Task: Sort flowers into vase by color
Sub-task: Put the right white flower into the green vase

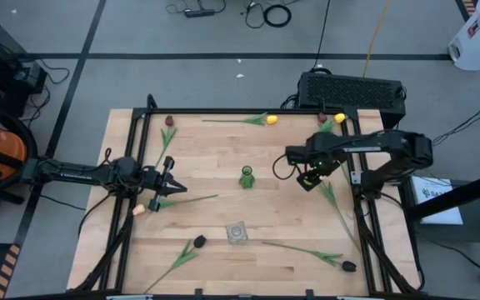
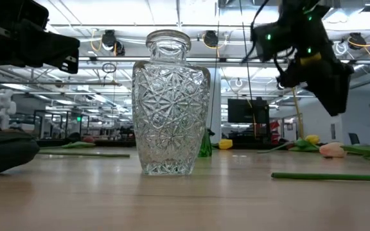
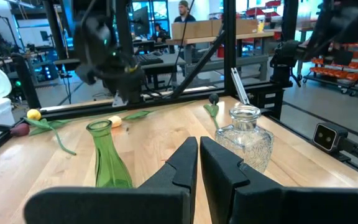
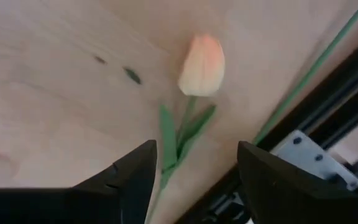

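Note:
Several tulips lie flat on the wooden table. A peach tulip lies at the right, its stem running toward the near edge. My right gripper hangs open above it, pointing steeply down, a finger on each side of the stem and leaves without touching. A green vase stands mid-table and a clear cut-glass vase nearer the front; both show no flowers in them. My left gripper waits shut at the table's left, pointing level toward the vases.
A yellow tulip and a maroon one lie along the far edge, with two more at the far right. A peach one lies by my left gripper. Dark ones lie near the front. A black frame rail borders the table's right side.

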